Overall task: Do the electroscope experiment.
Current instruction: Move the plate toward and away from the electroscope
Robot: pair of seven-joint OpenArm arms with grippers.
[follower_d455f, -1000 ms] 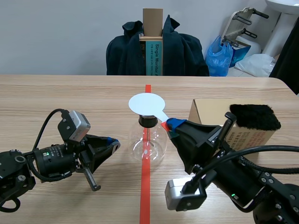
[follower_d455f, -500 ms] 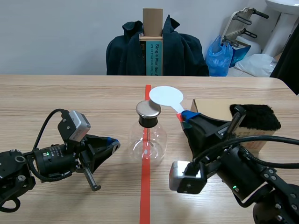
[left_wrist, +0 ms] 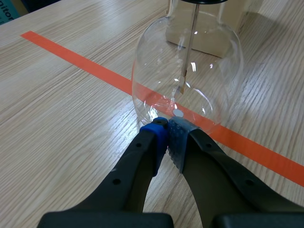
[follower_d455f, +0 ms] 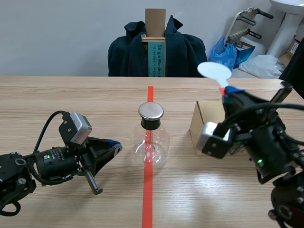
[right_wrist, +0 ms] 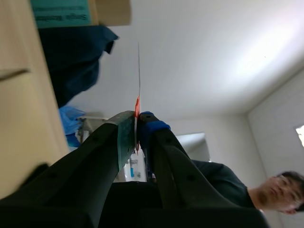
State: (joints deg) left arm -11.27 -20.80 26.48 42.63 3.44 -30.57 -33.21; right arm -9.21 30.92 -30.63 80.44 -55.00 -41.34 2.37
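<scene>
One glass electroscope flask (follower_d455f: 150, 145), metal-capped, upright on the orange-red tape line (follower_d455f: 147, 199) in the middle of the worktop (follower_d455f: 71, 95). Just beside its base, left hand (left_wrist: 167, 135), pads pressed together on nothing. Off to the flask's right and raised, right hand (follower_d455f: 228, 92) pinching the stem of a white disc paddle (follower_d455f: 214, 70), above a cardboard box (follower_d455f: 203, 121). Beyond the worktop, a teal box (follower_d455f: 156, 57) reading "Single Monitor", flanked by a dark jacket (follower_d455f: 126, 54).

Bright even rm light, glints on flask (left_wrist: 187, 80), soft shadows on table (left_wrist: 57, 118), ceiling (right_wrist: 213, 47) glare overhd.
</scene>
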